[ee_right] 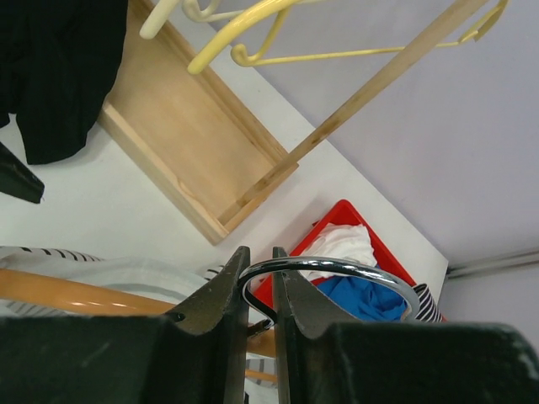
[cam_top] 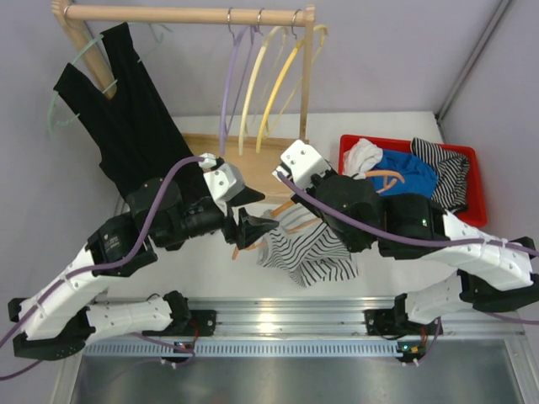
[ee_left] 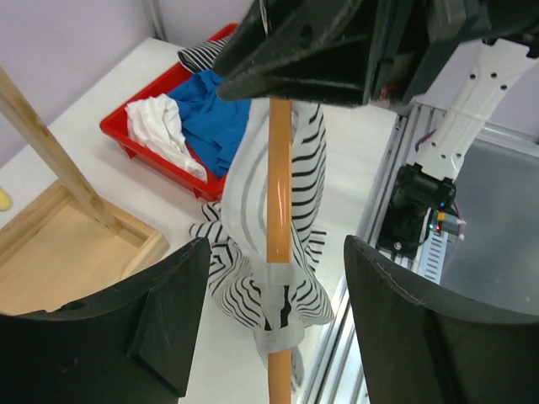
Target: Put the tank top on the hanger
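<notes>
dressing stage: by my reading the cloth is on one arm of the hanger only, and the other shoulder is not yet seated.
left pincer [cam_top: 247, 220]: wide apart and gripping nothing. in the left wrist view its fingers stand on either side of the orange arm, apart from it.
hanger [ee_left: 279, 185]: lifted off the tabletop [cam_top: 210, 265], with its orange arm running between the left fingers.
tank top [ee_left: 244, 168]: draped round that arm, with a pale band of cloth wrapped about it low down. the rest hangs in a bunch toward the tabletop.
right pincer [ee_right: 259, 257]: narrow, clamped on the orange neck just below the metal hook [ee_right: 337, 265], so it carries the whole hanger.
doing it well: the left pincer should close on a loose strap edge, not on the plastic. it should then draw the cloth along the arm toward the tip.
support: the right side should hold the neck firm and level against that pull.
risk: soft fabric may slide off the thin arm, and a hard tug could twist the neck in its grip.
</notes>
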Robot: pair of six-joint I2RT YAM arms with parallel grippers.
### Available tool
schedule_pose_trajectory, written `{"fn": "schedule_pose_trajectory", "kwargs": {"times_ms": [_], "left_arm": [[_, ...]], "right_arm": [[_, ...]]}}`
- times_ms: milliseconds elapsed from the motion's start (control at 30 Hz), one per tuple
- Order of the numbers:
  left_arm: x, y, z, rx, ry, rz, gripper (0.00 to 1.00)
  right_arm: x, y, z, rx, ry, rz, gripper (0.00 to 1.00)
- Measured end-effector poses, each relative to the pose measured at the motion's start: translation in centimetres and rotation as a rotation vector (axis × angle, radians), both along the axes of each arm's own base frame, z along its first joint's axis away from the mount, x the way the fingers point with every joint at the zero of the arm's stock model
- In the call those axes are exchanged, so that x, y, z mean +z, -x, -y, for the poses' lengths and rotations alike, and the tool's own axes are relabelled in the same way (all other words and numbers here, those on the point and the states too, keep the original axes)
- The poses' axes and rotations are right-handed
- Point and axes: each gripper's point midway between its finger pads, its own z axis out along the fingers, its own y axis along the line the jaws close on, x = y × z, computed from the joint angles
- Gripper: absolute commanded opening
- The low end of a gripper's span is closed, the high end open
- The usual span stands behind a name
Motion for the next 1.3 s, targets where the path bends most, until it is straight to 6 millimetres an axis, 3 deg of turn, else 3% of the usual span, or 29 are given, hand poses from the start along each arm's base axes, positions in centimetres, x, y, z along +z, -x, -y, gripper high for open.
{"fn": "schedule_pose_trajectory", "kwargs": {"times_ms": [233, 533, 700, 833, 867, 967, 1000, 1100, 1233, 1300], "left_arm": [[-3.6, 1.0, 0.5, -0.057, -0.064, -0.061, 0.69], [-5.2, 1.5, 0.6, -0.081, -0.076, -0.092, 0.67], [-7.3, 1.6, 1.0, -0.088, -0.105, -0.129, 0.62], [-8.3, 1.6, 1.3, -0.090, -0.119, -0.149, 0.51], [-8.4, 1.5, 1.3, -0.090, -0.118, -0.151, 0.41], [-8.7, 1.5, 1.5, -0.090, -0.115, -0.153, 0.31], [-8.9, 1.5, 1.7, -0.091, -0.112, -0.161, 0.20], [-9.4, 1.4, 1.7, -0.085, -0.113, -0.174, 0.00], [-9.9, 1.4, 1.8, -0.082, -0.107, -0.183, 0.00], [-10.0, 1.4, 1.8, -0.078, -0.092, -0.186, 0.00]], "right_arm": [[0.0, 0.2, 0.6, 0.006, -0.027, -0.011, 0.00], [-0.5, 0.4, 0.3, 0.019, -0.034, -0.028, 0.00], [-0.6, 0.6, 0.1, 0.028, -0.041, -0.036, 0.00], [-0.6, 0.6, 0.0, 0.034, -0.042, -0.039, 0.00], [-0.6, 0.6, 0.0, 0.034, -0.041, -0.039, 0.00], [-1.0, 0.7, -0.2, 0.039, -0.032, -0.043, 0.00], [-1.2, 0.7, -0.2, 0.040, -0.027, -0.045, 0.00], [-1.6, 0.6, -0.3, 0.038, -0.016, -0.046, 0.00], [-1.8, 0.6, -0.4, 0.034, -0.005, -0.046, 0.01], [-2.0, 0.6, -0.5, 0.034, 0.001, -0.048, 0.09]]}}
